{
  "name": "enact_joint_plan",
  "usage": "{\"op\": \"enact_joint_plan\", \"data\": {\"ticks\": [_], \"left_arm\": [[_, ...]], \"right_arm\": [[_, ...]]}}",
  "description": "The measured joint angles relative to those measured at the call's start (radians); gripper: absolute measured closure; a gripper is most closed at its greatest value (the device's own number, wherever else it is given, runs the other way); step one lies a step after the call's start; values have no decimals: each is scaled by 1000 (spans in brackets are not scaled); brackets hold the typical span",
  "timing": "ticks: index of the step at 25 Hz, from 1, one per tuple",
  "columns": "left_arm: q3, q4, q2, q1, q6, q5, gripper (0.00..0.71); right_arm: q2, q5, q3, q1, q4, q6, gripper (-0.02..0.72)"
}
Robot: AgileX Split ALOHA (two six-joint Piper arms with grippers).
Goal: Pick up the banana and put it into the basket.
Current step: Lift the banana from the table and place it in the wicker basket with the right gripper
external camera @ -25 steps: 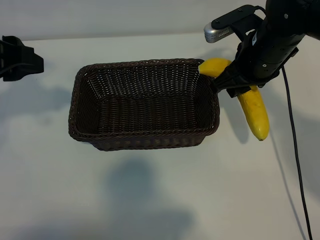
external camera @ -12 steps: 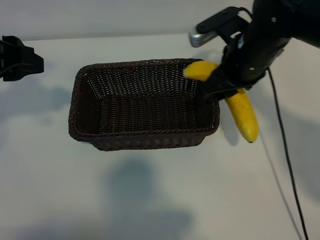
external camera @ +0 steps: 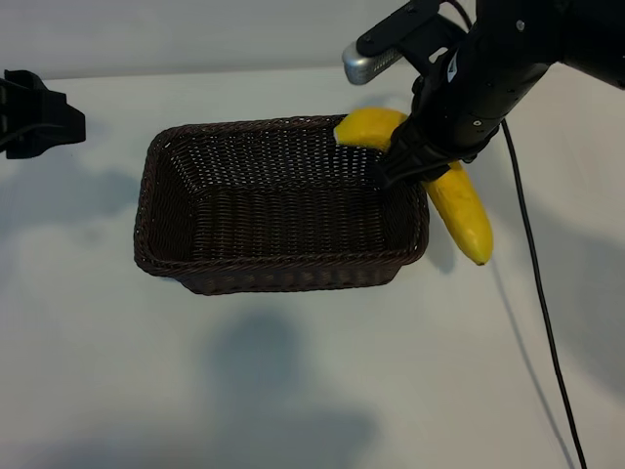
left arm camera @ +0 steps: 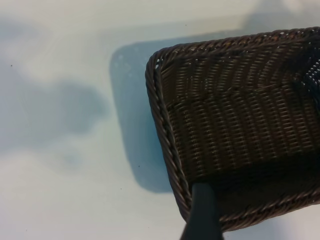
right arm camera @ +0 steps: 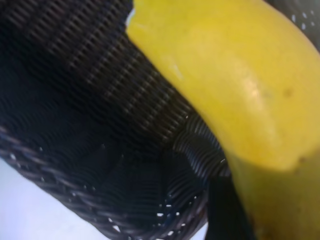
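The banana (external camera: 459, 200) hangs in the air across the basket's (external camera: 156, 210) right end, clamped near its middle by the right gripper (external camera: 415, 161). One end of it reaches in over the far right corner of the rim; the other end slants down outside the right wall, above the table (external camera: 293, 391). The right wrist view shows yellow skin filling the right half of the frame with the weave beside it.

The step in hand is the carry: the fruit is lifted and only partly over the opening. By my judgement, the next move calls for carrying it further in over the basket's middle so that both ends clear the rim, then lowering and letting go.

The left gripper (external camera: 34, 115) sits parked at the far left, well apart from the basket, its jaws wide and empty.
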Motion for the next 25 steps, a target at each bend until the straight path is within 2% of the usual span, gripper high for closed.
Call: {"op": "enact_joint_plan", "data": {"ticks": [2, 5, 8, 15, 25], "left_arm": [[0, 0, 0, 0, 0, 0, 121], [0, 0, 0, 0, 0, 0, 121], [0, 0, 0, 0, 0, 0, 121], [0, 0, 0, 0, 0, 0, 121], [0, 0, 0, 0, 0, 0, 145]], "right_arm": [[18, 1, 0, 3, 29, -113, 304], [33, 8, 0, 14, 107, -345, 304], [34, 8, 0, 20, 180, -464, 304], [34, 4, 0, 20, 190, -530, 304], [38, -44, -1, 68, 190, -536, 304]]}}
